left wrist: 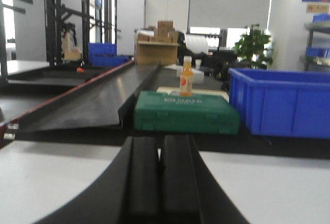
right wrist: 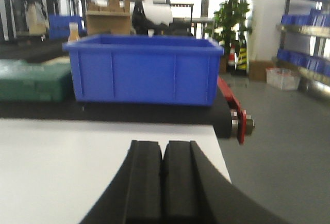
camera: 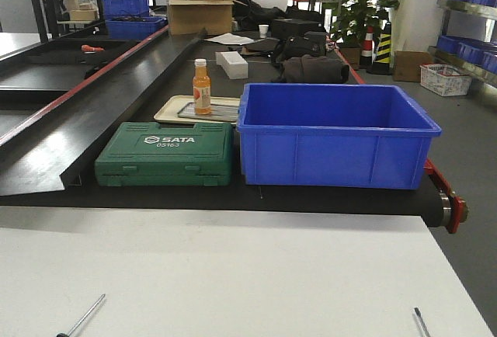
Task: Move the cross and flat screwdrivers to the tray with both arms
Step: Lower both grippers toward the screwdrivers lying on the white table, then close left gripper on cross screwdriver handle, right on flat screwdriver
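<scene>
1. Screwdrivers, front view: both lie on the white tabletop (camera: pixel 233 267) at the bottom edge of the frame, well apart. The silvery-shafted screwdriver (camera: pixel 84 314) is tilted at bottom left, and the darker-shafted screwdriver (camera: pixel 421 321) is at bottom right. Only the slim shafts show. The handles are cut off, apart from a hint of black at the left one's lower end. Cross or flat tip: cannot tell.
2. Front view, on the black conveyor belt (camera: pixel 155 81) beyond the table: a green plastic SATA tool case (camera: pixel 165 153) sits just beside a deep blue plastic bin (camera: pixel 338 135). Both stand between the table and the trays.
3. Front view, behind the case: the shallow grey metal tray (camera: pixel 221 106) appears to rest in a beige tray (camera: pixel 165 109). An upright bottle of orange liquid (camera: pixel 202 86) stands on it. The case hides the front rim of the trays.
4. Left wrist view: the left gripper (left wrist: pixel 160 182) has its black pads pressed together with nothing between them, over the white table. The case is ahead, with the bottle behind it. The bin is at right and a dark sloped ramp (left wrist: pixel 93 105) at left. The tray is hidden except for a pale strip.
5. Right wrist view, blurry: the right gripper (right wrist: pixel 164 182) has its pads together and is empty, near the table's right edge. The bin is ahead and the case is cut off at left. A red conveyor end bracket (right wrist: pixel 232 105) is at right.
</scene>
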Controlling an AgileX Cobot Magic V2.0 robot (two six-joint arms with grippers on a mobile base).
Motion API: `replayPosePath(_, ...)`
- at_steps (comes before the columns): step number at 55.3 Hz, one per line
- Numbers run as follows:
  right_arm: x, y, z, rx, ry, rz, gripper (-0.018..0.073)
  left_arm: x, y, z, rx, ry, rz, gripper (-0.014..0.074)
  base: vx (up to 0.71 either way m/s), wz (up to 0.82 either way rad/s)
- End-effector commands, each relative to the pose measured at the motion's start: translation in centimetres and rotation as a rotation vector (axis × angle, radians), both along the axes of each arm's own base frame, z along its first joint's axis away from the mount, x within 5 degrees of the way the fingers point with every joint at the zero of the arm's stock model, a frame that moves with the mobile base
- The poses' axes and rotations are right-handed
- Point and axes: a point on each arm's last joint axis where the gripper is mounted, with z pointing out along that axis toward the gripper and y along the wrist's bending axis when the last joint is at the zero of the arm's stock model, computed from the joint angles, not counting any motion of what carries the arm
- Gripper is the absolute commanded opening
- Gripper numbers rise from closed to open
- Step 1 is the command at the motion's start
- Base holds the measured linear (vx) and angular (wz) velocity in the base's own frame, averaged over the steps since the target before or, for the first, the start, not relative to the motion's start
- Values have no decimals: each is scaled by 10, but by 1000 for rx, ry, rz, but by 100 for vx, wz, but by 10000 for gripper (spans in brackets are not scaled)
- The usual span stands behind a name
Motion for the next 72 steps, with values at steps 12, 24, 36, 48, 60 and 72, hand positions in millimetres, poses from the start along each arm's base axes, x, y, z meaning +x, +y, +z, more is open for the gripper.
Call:
replayPosePath(12,-9,0,72,1,-232,4,14,-15,1,77,-25,-280,6,18,0,0)
replayPosePath(24,9,-1,101,2,0,-10,112,11,-1,109,-20,-86,-12,108,0,0)
replayPosePath(36,40,-2,85,5,204,-12,298,57,-1,89,-19,169,-13,235,0,0)
replayPosePath(48,66,-2,68,14,352,-12,361,89,-2,65,-24,353,-11,272,0,0)
replayPosePath(60,76,-2,60,32,418,-12,359,136,-3,68,13,517,-20,428,0,0)
replayPosePath(72,76,-2,60,32,414,-12,359,208,-7,60,214,856,-108,539,0,0)
